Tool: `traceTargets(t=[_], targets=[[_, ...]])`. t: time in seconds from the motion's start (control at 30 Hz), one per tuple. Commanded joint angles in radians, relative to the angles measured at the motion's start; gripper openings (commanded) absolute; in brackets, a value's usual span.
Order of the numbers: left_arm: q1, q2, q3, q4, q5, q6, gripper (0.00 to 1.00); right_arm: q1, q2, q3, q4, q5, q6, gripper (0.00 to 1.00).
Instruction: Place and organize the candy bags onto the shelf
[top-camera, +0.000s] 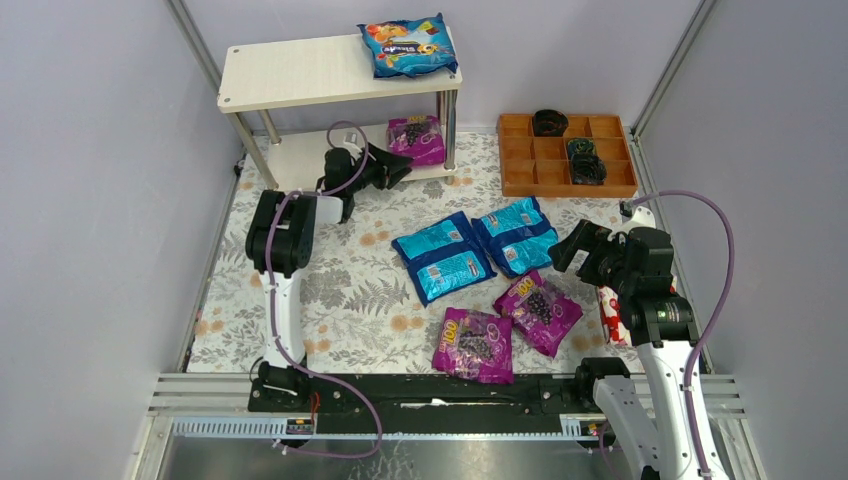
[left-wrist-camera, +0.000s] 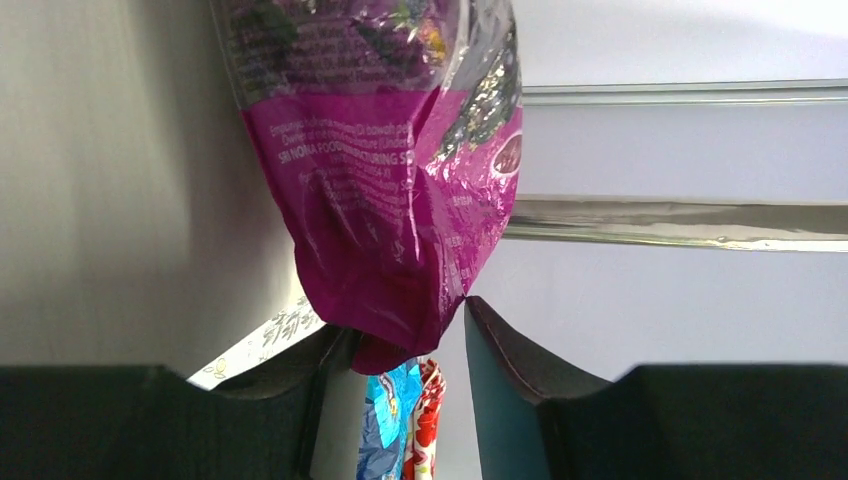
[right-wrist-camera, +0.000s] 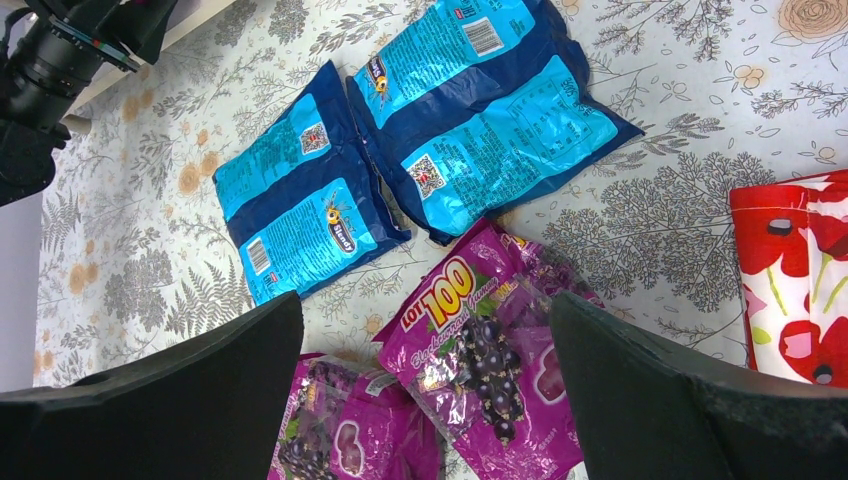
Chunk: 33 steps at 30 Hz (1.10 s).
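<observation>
A purple candy bag (top-camera: 418, 138) lies on the lower board of the shelf (top-camera: 300, 72). My left gripper (top-camera: 400, 172) reaches in at it. In the left wrist view the jaws of this gripper (left-wrist-camera: 398, 320) open around the near end of the bag (left-wrist-camera: 400, 200). A blue candy bag (top-camera: 410, 47) rests on the top board. Two blue bags (top-camera: 442, 256) (top-camera: 515, 235) and two purple bags (top-camera: 473, 344) (top-camera: 540, 312) lie on the table. My right gripper (top-camera: 580, 248) hovers open above the purple ones, one bag (right-wrist-camera: 490, 370) showing between its jaws.
An orange compartment tray (top-camera: 520, 180) with dark items stands at the back right. A white packet with red flowers (top-camera: 610, 315) lies by the right arm. Frame posts and grey walls close in the patterned table (top-camera: 340, 290).
</observation>
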<state>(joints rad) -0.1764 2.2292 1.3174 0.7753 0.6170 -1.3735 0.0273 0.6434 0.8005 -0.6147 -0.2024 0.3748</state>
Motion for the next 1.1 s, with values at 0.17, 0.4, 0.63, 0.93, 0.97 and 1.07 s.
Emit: traceTargets(t=[0.17, 0.4, 0.63, 0.93, 0.97, 1.07], targets=[[-0.006, -0.171, -0.191, 0.019, 0.049, 0.082, 0.75, 0.006, -0.011, 0.003, 0.027, -0.004, 0.01, 1.0], [-0.033, -0.488, -0.412, -0.215, 0.076, 0.26, 0.89, 0.006, 0.006, 0.002, 0.034, -0.023, 0.001, 1.0], [-0.252, -0.718, -0.413, -0.754, 0.021, 0.679, 0.98, 0.006, 0.035, -0.002, 0.047, -0.072, -0.013, 1.0], [-0.348, -0.821, -0.373, -0.814, -0.083, 0.69, 0.99, 0.122, 0.161, 0.01, 0.039, -0.3, -0.044, 1.0], [-0.348, -0.824, -0.352, -0.811, -0.088, 0.683, 0.99, 0.201, 0.194, 0.023, 0.014, -0.253, -0.044, 1.0], [-0.348, -0.84, -0.299, -0.823, -0.118, 0.689, 0.99, 0.444, 0.265, 0.059, -0.019, -0.086, 0.017, 1.0]])
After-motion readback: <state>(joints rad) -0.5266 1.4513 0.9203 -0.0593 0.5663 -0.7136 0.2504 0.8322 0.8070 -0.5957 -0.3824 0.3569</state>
